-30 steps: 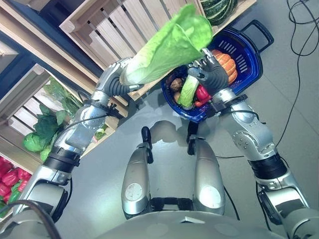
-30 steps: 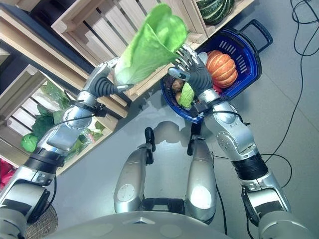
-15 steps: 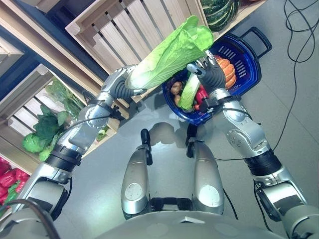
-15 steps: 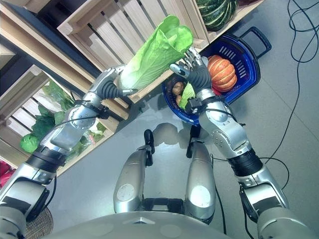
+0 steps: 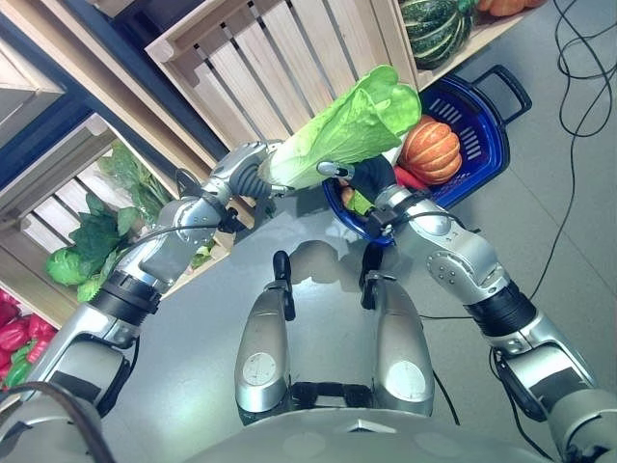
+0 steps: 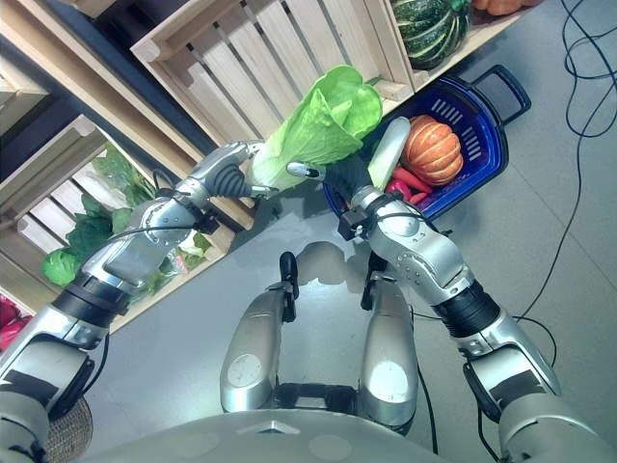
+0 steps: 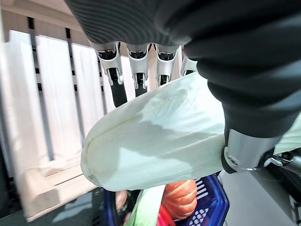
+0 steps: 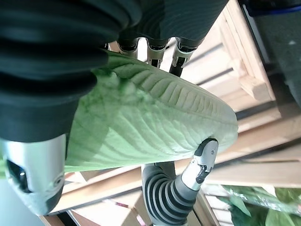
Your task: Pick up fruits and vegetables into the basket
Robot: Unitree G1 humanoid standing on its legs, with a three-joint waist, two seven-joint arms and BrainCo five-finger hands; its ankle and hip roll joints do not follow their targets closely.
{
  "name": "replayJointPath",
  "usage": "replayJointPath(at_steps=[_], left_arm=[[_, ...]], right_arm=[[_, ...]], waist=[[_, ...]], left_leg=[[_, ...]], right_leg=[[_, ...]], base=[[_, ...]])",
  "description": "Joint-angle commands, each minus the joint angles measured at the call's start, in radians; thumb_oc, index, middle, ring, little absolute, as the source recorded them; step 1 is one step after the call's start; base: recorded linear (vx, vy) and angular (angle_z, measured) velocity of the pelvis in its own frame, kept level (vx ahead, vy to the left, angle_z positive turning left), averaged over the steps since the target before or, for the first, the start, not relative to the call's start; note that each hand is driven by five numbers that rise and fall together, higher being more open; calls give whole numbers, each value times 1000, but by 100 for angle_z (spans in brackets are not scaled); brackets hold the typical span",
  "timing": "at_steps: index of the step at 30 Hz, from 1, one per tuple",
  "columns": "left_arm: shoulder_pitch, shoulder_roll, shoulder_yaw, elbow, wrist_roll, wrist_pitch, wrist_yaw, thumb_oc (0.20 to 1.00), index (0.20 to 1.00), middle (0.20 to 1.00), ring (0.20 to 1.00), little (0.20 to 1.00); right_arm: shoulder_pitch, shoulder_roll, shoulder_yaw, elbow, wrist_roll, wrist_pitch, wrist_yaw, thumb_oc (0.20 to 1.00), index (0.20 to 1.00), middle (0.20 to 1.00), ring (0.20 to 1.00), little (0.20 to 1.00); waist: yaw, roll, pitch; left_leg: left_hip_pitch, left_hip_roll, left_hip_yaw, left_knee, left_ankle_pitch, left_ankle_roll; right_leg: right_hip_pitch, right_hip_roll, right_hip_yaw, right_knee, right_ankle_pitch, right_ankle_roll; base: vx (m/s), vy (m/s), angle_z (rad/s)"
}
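Left eye view: a large cabbage (image 5: 342, 135) with pale stem and bright green leaves was held up at about 12 o'clock from the centre, above the grey floor (image 5: 193, 338). Its pale stem end was clasped by the left hand (image 5: 249, 174), whose fingers (image 7: 117, 84) were seen curled round it in the left wrist view, thumb on the opposite side. The right hand (image 5: 366, 178) was placed under the leafy part, at roughly 1 o'clock — in the right wrist view its fingers (image 8: 176, 59) and thumb were spread open round the ribbed green leaf, so the vegetable was gripped by the left hand only.

Just behind the right hand, at 1 to 2 o'clock, the blue basket (image 5: 487, 145) was set on the floor, black handle (image 5: 506, 82) raised. An orange pumpkin (image 5: 431, 149) and red peppers (image 6: 410, 181) were lying inside it, with a pale green vegetable (image 6: 388, 154) beside them.

Wooden crates (image 5: 289, 58) were stacked at 11 to 12 o'clock; leafy greens (image 5: 92, 241) filled one at 9 o'clock, and a striped green squash (image 5: 434, 24) was shelved at the top. No legible writing or labels could be made out.
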Motion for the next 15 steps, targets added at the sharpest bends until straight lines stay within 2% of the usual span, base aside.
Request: replayJointPath(at_steps=[1, 8, 9, 10, 13, 14, 15], left_arm=[[-63, -22, -114, -158, 25, -75, -65, 200, 200, 200, 200, 200], [-107, -1, -153, -168, 79, -81, -121, 200, 200, 200, 200, 200], [-112, 2, -156, -173, 76, -75, -127, 200, 200, 200, 200, 200], [-118, 2, -158, -174, 71, -72, -138, 200, 200, 200, 200, 200], [-116, -2, -156, -176, 55, -49, -158, 200, 200, 200, 200, 200], [-111, -8, -153, -179, 44, -21, -178, 467, 467, 467, 467, 467], [-106, -8, -149, -178, 35, -11, -187, 925, 925, 925, 925, 925]], right_arm=[[-91, 161, 152, -85, 61, -61, 148, 1000, 1000, 1000, 1000, 1000], [-126, 169, 186, -35, -40, -107, 99, 1000, 1000, 1000, 1000, 1000], [-132, 165, 186, -29, -54, -115, 94, 467, 467, 467, 467, 467], [-142, 165, 186, -17, -68, -140, 81, 200, 200, 200, 200, 200], [-155, 151, 165, -10, -85, -201, 57, 200, 200, 200, 200, 200], [-156, 145, 150, -19, -98, -227, 49, 200, 200, 200, 200, 200], [-155, 142, 140, -28, -108, -233, 41, 200, 200, 200, 200, 200]], waist=[[5, -42, -86], [15, -44, -90], [14, -44, -90], [15, -44, -91], [11, -42, -90], [8, -41, -89], [6, -40, -87]], left_leg=[[-31, -53, 41, 10, -37, 76], [-25, -60, 31, -2, -39, 78], [-26, -59, 32, -1, -39, 77], [-26, -58, 34, -1, -39, 77], [-23, -54, 37, -5, -40, 78], [-23, -53, 39, -6, -40, 77], [-24, -53, 39, -6, -41, 78]], right_leg=[[71, -28, 30, -69, -34, 84], [78, -30, 28, -83, -28, 89], [76, -31, 28, -84, -26, 90], [75, -32, 28, -85, -24, 90], [76, -32, 26, -88, -25, 89], [76, -31, 26, -90, -25, 89], [75, -31, 26, -89, -25, 89]], base=[[-1, -11, 8], [-4, -10, 6], [0, 0, 0], [0, 0, 0], [0, 0, 0], [0, 0, 0], [-33, 0, -1]])
